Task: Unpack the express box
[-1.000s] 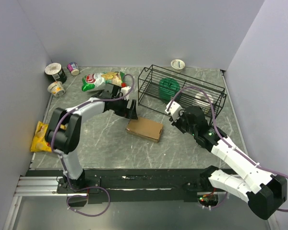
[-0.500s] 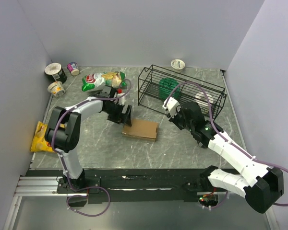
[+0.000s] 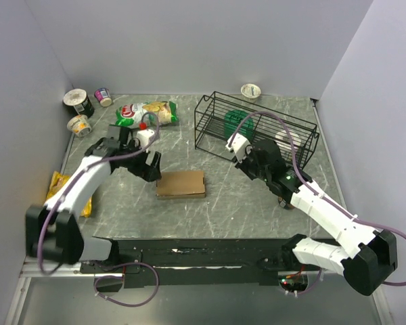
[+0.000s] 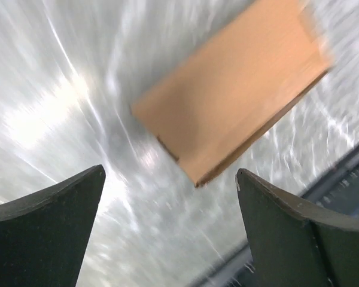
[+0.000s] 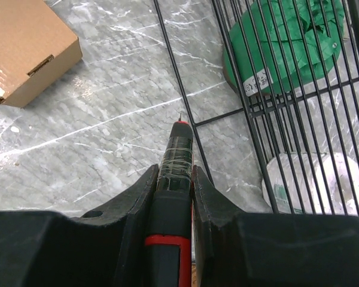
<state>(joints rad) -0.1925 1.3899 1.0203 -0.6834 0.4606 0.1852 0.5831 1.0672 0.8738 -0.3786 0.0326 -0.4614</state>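
The express box [image 3: 181, 183] is a flat brown carton lying closed on the marble table, left of centre. It shows blurred in the left wrist view [image 4: 230, 89] and at the upper left of the right wrist view [image 5: 24, 48]. My left gripper [image 3: 149, 166] is open and empty just left of the box, not touching it [image 4: 167, 203]. My right gripper [image 3: 247, 162] is shut on a black and red knife-like tool [image 5: 175, 161], its tip pointing toward the wire basket's base, well right of the box.
A black wire basket [image 3: 257, 125] at back right holds a green packet [image 5: 287, 42] and a white roll [image 5: 311, 179]. A green chip bag [image 3: 145, 112], cups [image 3: 78, 101] at back left, a yellow bag [image 3: 57, 186] at left, a white cup [image 3: 251, 90] at the back.
The left arm swung left and up, and the box slid left and turned square to the table edge. The right gripper with its tool shifted slightly left and up.
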